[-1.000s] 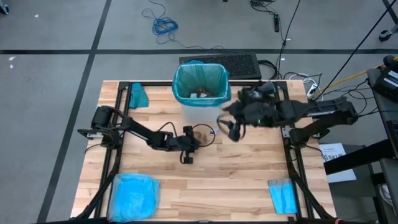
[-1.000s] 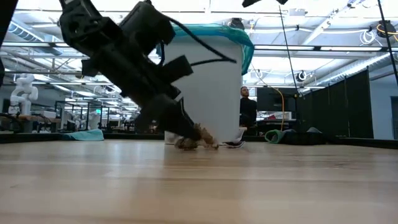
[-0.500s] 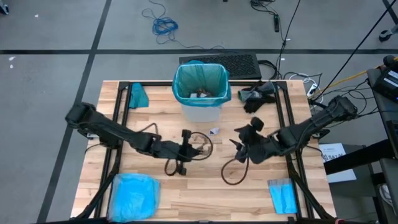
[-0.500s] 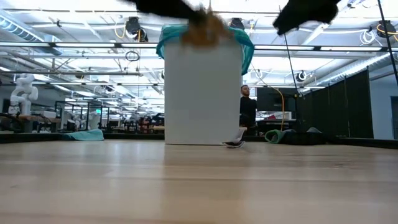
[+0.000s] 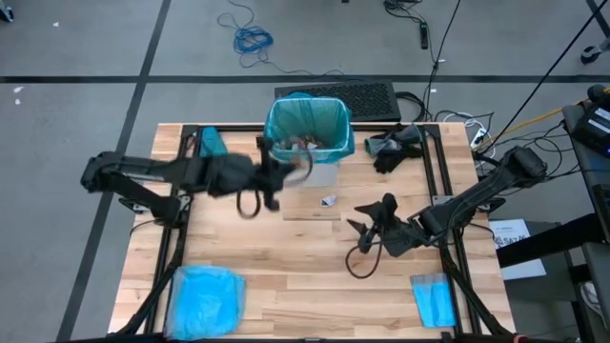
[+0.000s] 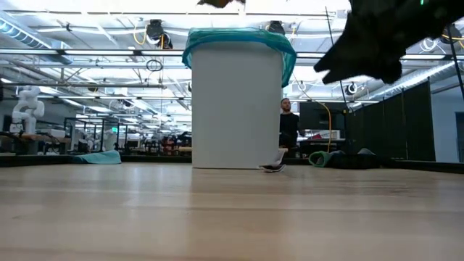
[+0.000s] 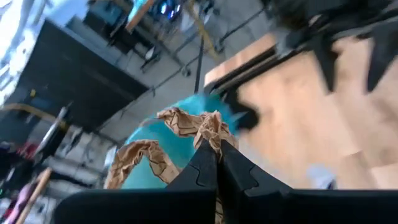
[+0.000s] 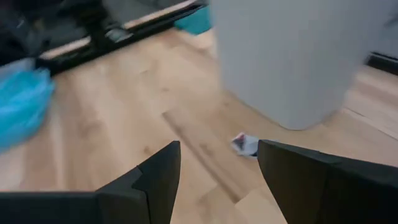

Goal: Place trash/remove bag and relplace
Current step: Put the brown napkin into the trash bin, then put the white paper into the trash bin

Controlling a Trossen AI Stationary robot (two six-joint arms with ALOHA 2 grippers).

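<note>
I am holding a brown paper wad [image 7: 198,126] in the left gripper's [image 5: 286,164] clamped jaws beside the bin [image 5: 308,143]; right gripper [image 8: 217,163] hovering over the desk [image 5: 305,276], jaws half open, empty.

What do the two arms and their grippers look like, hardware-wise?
Both arms are matte black, built of slim jointed links. The left gripper has two flat dark fingers with plain, straight inner edges. The right gripper has broad, smooth black fingers. A thin black cable loops loosely off each arm near its wrist, seen from above. No visible markings.
</note>
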